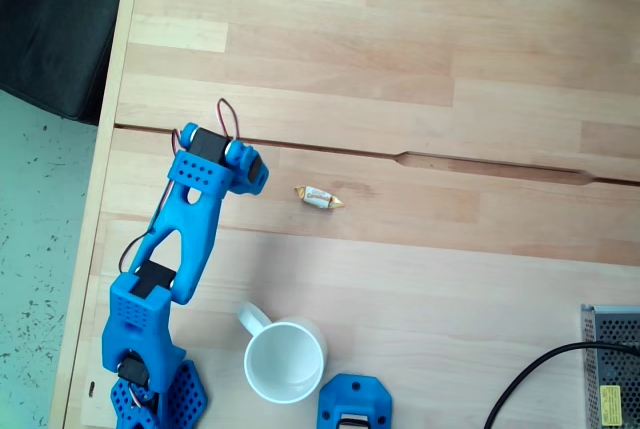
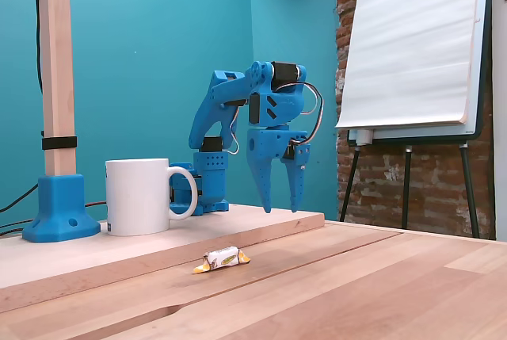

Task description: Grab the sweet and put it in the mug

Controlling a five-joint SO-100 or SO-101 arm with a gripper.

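The sweet [image 1: 318, 197] is a small wrapped candy with a white middle and yellow-gold twisted ends. It lies on the wooden table just below the long groove, and it shows low in the side view too [image 2: 222, 259]. The white mug [image 1: 285, 359] stands upright near the front edge with its handle toward the upper left; from above the mug [image 2: 139, 196] looks empty. My blue gripper [image 2: 282, 207] hangs above the table with its fingers pointing down, open with nothing between them. From above, the arm's wrist [image 1: 215, 164] sits left of the sweet, apart from it.
A blue mount base [image 1: 355, 404] sits right of the mug. A metal power supply [image 1: 610, 369] with a black cable [image 1: 530, 379] occupies the bottom right corner. From the side, a wooden post [image 2: 55, 63] on a blue foot stands left of the mug, and a flipchart [image 2: 412, 39] stands beyond the table.
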